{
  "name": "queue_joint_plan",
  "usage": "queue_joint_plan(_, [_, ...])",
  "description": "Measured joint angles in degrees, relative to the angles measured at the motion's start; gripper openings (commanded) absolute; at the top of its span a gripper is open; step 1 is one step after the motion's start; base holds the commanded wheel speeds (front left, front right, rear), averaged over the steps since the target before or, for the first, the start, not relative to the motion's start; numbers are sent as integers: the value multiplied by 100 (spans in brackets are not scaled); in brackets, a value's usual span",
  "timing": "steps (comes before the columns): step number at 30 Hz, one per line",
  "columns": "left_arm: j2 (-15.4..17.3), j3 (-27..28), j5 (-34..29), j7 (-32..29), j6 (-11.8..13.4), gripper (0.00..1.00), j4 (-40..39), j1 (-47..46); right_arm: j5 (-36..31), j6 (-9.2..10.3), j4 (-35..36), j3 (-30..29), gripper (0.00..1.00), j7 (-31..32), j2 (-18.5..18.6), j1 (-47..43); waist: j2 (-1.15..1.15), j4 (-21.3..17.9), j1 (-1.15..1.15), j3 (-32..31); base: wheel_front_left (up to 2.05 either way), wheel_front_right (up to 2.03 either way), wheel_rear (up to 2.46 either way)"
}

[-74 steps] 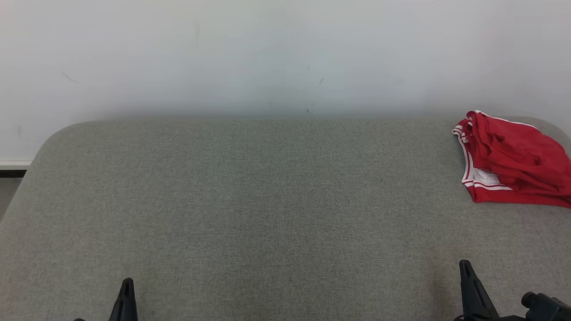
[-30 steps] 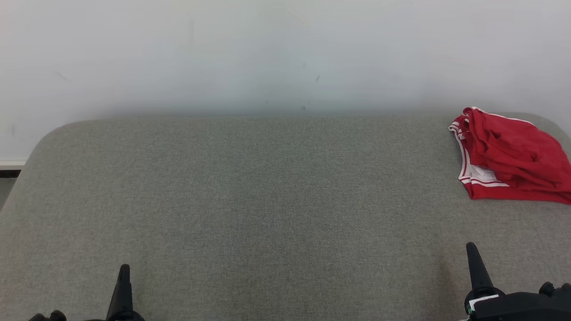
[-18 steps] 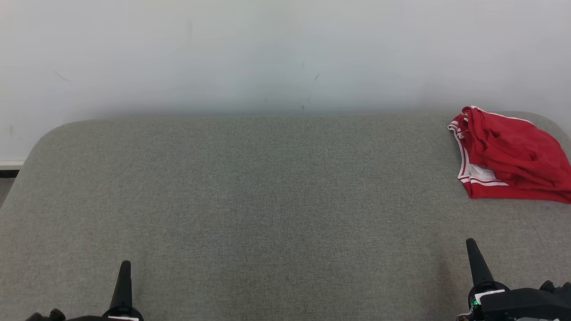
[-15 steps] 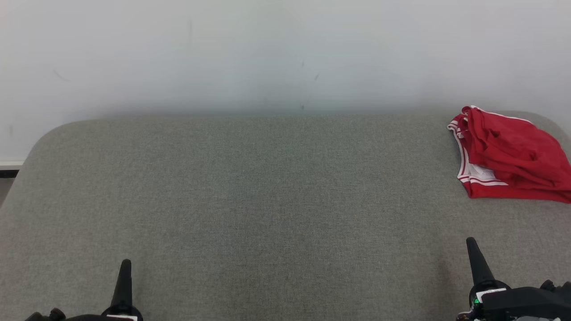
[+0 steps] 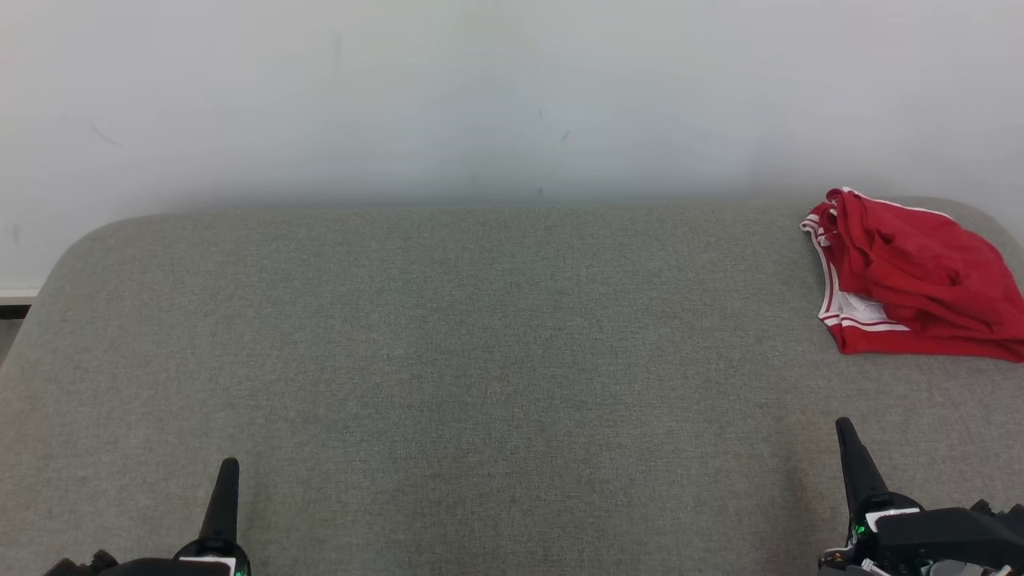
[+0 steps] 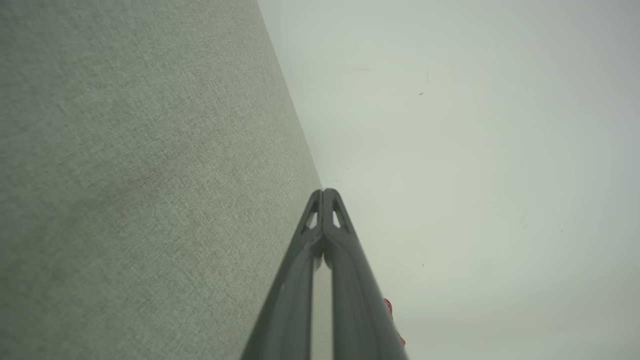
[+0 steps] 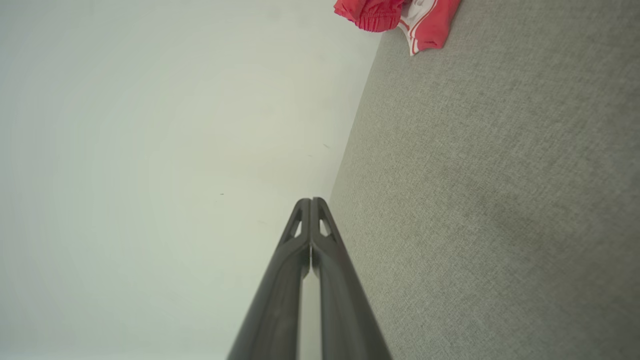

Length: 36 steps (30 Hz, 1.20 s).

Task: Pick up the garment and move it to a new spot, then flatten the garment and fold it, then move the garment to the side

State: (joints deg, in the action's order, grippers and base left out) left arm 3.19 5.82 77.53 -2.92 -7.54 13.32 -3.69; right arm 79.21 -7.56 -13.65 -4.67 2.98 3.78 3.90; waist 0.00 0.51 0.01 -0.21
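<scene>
The garment (image 5: 912,276) is a folded red piece with white stripes, lying at the far right of the grey padded table (image 5: 480,344), partly cut off by the head view's right edge. It also appears in the right wrist view as a red garment (image 7: 395,15) at the top. My left gripper (image 5: 230,466) sits at the lower left, shut and empty, its tips pressed together (image 6: 324,192). My right gripper (image 5: 842,426) is at the lower right, below the garment and well apart from it, also shut with nothing in it (image 7: 311,201).
A pale wall (image 5: 512,96) rises behind the table's far edge. The table's rounded far-left corner (image 5: 88,236) lies near a strip of floor. A sliver of red cloth (image 6: 389,307) peeks beside the left fingers.
Both grippers have crept slightly farther up the head view. The whole picture has shifted a little, so the garment looks a touch higher and further left; it has not moved on the table.
</scene>
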Motion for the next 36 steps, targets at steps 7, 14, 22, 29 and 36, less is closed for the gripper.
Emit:
queue_joint_plan(7, [-4,15,339,-77,0,0,14,-54,304,0,-7,-37,0,64,-14,59,0,-11,0,8,0,0,0])
queue_joint_plan(14, [-9,30,636,-164,0,0,27,-107,578,0,-16,-74,0,153,-29,89,0,-21,0,16,0,0,0])
queue_joint_plan(22, [-16,45,964,-234,0,0,43,-141,867,0,-25,-109,0,215,-47,148,0,-33,0,25,0,0,0])
queue_joint_plan(29, [-22,56,1244,-310,0,0,59,-204,1125,0,-31,-138,0,293,-60,193,0,-43,0,33,0,0,0])
queue_joint_plan(36, [-26,65,1470,-375,0,0,70,-227,1333,1,-36,-165,0,349,-71,212,0,-51,0,39,0,0,0])
